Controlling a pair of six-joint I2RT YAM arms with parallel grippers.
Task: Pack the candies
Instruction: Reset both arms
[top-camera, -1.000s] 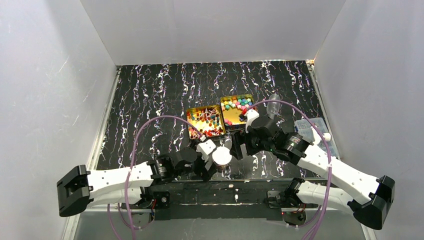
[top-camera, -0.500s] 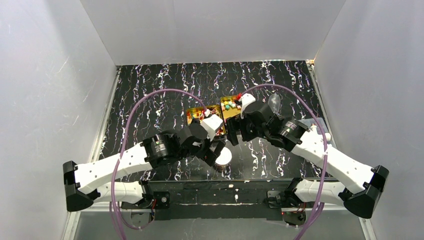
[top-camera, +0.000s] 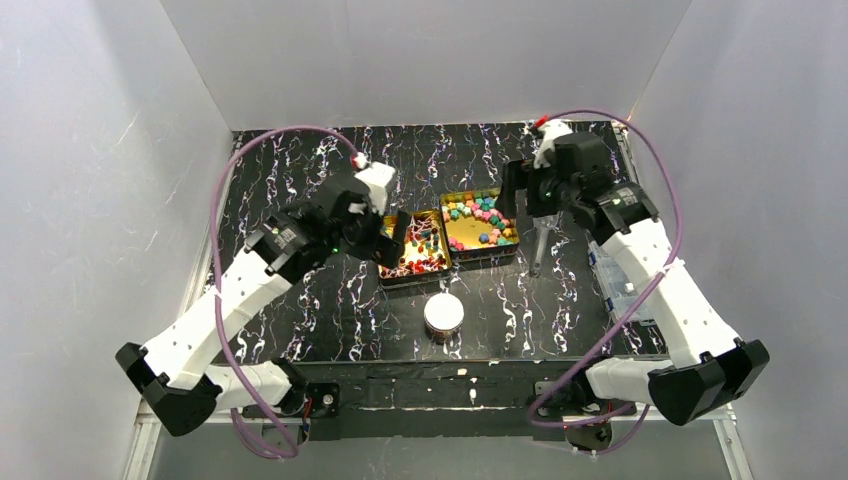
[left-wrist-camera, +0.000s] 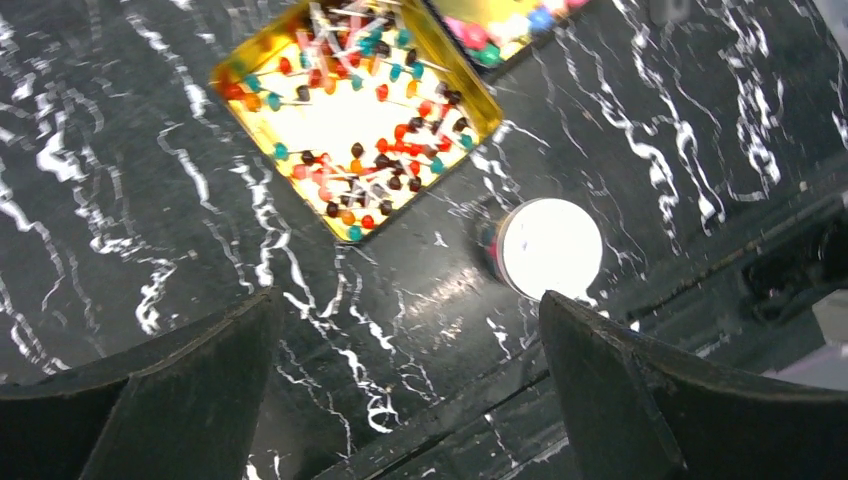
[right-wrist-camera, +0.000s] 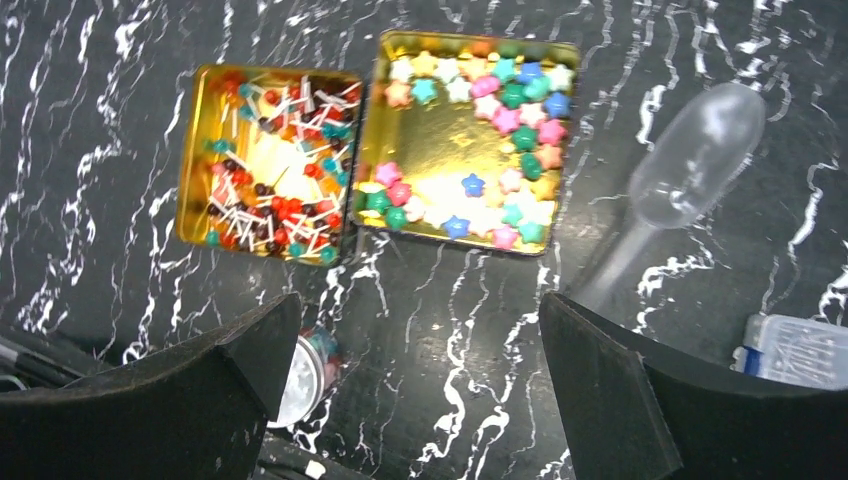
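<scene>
- Gold tins hold most of the candies I can see: the left tin has the thin stick-like pieces, the right tin the star-shaped lumps.
- My left gripper is spread wide with nothing between its fingers; the stick pieces lie ahead of the gap, well apart from both tips.
- My right gripper is also spread wide and empty; both tins lie ahead of its gap, just beside each other.
- The white-lidded jar stands near the tip of my left gripper's right-hand finger.
- A clear scoop lies beyond my right gripper's right-hand finger, beside the star tin.
</scene>
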